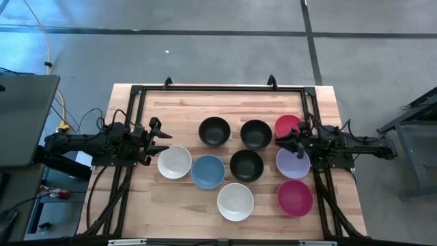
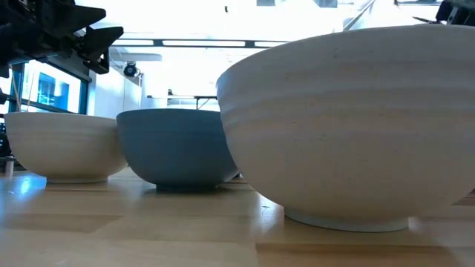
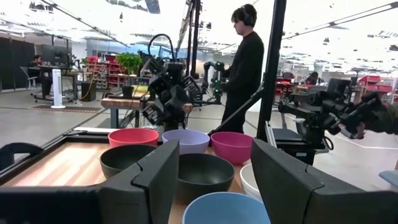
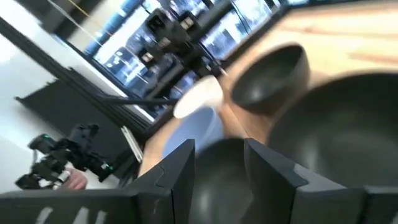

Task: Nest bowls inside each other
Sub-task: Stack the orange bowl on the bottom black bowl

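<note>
Nine bowls stand on their bases on the wooden table: black (image 1: pixel 214 130), black (image 1: pixel 256 134), black (image 1: pixel 246 165), magenta (image 1: pixel 287 125), magenta (image 1: pixel 295 198), lavender (image 1: pixel 293 164), light blue (image 1: pixel 207 171), white (image 1: pixel 174 162) and white (image 1: pixel 235 201). My left gripper (image 1: pixel 158 137) (image 3: pixel 214 180) is open and hovers just left of the far-left black bowl, above the white one. My right gripper (image 1: pixel 283 139) (image 4: pixel 217 163) is open and hovers between the far magenta bowl and the middle black bowl. Neither touches a bowl.
A black metal frame (image 1: pixel 218 89) runs along the table's far edge and both sides. In the left wrist view a person (image 3: pixel 247 68) stands beyond the table. In the low view the near white bowl (image 2: pixel 349 126) fills most of the picture's right half.
</note>
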Action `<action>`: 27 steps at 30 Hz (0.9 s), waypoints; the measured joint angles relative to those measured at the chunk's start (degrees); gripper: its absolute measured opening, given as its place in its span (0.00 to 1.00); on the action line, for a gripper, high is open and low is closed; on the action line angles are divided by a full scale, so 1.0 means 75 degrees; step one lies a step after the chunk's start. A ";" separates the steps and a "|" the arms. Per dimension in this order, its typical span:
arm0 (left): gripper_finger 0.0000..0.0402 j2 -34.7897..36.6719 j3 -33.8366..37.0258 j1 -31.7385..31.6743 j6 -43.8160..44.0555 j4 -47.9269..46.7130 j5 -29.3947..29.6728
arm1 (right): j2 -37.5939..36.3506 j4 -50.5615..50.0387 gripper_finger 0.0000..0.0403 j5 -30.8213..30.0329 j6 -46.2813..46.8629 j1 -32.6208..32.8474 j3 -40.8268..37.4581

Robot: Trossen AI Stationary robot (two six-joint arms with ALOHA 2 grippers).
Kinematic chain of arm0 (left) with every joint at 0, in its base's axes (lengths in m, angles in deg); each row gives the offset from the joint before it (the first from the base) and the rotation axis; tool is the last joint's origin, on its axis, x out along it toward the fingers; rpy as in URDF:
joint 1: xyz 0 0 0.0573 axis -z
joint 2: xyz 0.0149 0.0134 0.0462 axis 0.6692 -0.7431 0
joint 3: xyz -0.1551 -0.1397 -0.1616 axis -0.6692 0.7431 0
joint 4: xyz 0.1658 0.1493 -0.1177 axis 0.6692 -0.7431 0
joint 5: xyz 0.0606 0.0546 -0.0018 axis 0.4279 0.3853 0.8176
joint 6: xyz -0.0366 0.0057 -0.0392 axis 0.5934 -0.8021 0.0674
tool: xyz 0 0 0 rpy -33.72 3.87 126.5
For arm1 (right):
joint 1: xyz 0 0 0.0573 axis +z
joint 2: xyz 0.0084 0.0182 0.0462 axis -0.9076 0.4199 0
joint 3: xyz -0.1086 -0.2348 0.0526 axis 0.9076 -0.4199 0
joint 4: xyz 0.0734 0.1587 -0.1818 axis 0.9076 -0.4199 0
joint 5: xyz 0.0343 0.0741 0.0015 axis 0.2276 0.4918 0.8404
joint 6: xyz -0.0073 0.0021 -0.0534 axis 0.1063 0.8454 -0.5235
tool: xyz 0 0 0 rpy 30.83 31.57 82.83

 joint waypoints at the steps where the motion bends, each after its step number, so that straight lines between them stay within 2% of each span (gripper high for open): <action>1: 0.47 0.0000 0.0000 0.0000 0.0000 0.0000 0.0000 | 0.0005 -0.0089 0.32 -0.0016 0.0055 -0.0002 0.0000; 10: 0.47 0.0000 0.0000 0.0000 0.0000 -0.0014 -0.0003 | 0.0000 0.0686 0.32 0.0001 -0.0821 0.0000 0.0000; 14: 0.47 0.0000 0.0000 0.0000 0.0000 -0.0020 -0.0003 | 0.0000 0.1221 0.32 0.0189 -0.1385 0.0000 0.0000; 16: 0.47 0.0000 0.0000 -0.0008 0.0000 -0.0023 -0.0003 | 0.0000 0.1292 0.32 0.0538 -0.1517 0.0000 0.0000; 21: 0.47 0.0000 0.0000 -0.0006 0.0000 -0.0023 -0.0003 | 0.0003 0.0909 0.32 0.1463 -0.1571 0.0002 0.0000; 27: 0.47 0.0000 0.0000 -0.0006 -0.0004 -0.0023 0.0359 | 0.0309 -0.0084 0.32 0.1365 -0.2294 0.0003 0.0581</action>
